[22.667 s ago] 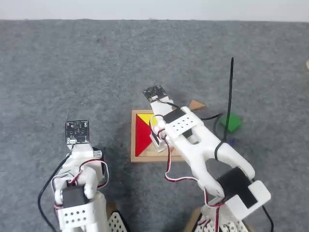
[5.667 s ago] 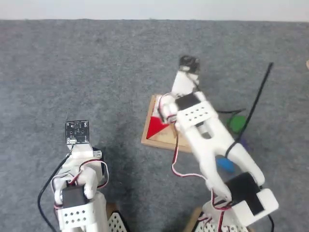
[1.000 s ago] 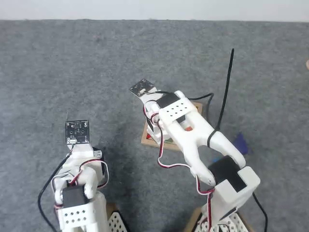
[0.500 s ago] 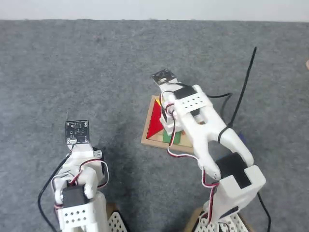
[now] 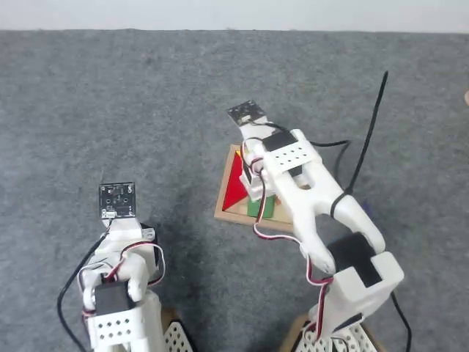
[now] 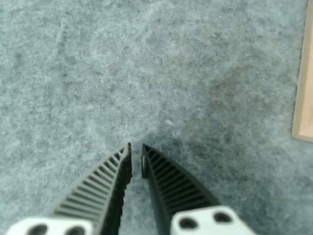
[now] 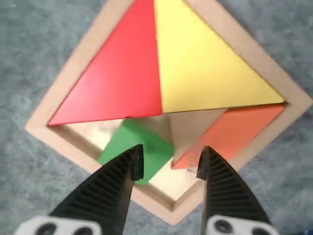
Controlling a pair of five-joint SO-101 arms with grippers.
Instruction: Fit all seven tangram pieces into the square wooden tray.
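Square wooden tray [image 7: 46,122] sits on the grey surface [image 5: 146,95], turned corner-on to the right claw [image 7: 168,164]. Pale wood rim, pale floor.

Pieces in it:
- Big red triangle [image 7: 122,83] and big yellow triangle [image 7: 200,68] lie flat side by side. Their edges touch along one straight seam, and together they fill the half of the tray away from the claw.
- Orange piece [image 7: 230,129] lies by the yellow's near short edge, against the rim.
- Green piece [image 7: 149,147] lies under the red's near short edge, in the near half by the rim. Can't tell if it's fully seated.
- Bare wood shows between green and orange and at the near corner.

Right claw is open and holds nothing, hanging over the tray's near corner. One fingertip is over the green piece's edge, the other by the orange piece's end, with the bare wood between them.

In the high view the right arm [image 5: 315,205] covers most of the tray [image 5: 226,211]; red [image 5: 236,192] and green [image 5: 258,208] peek out beside it.

Left claw [image 6: 136,154] has its fingers almost together, only a thin slit at the tips, with nothing in them. It is over bare grey surface, and the tray's rim [image 6: 304,98] is well off to one side.
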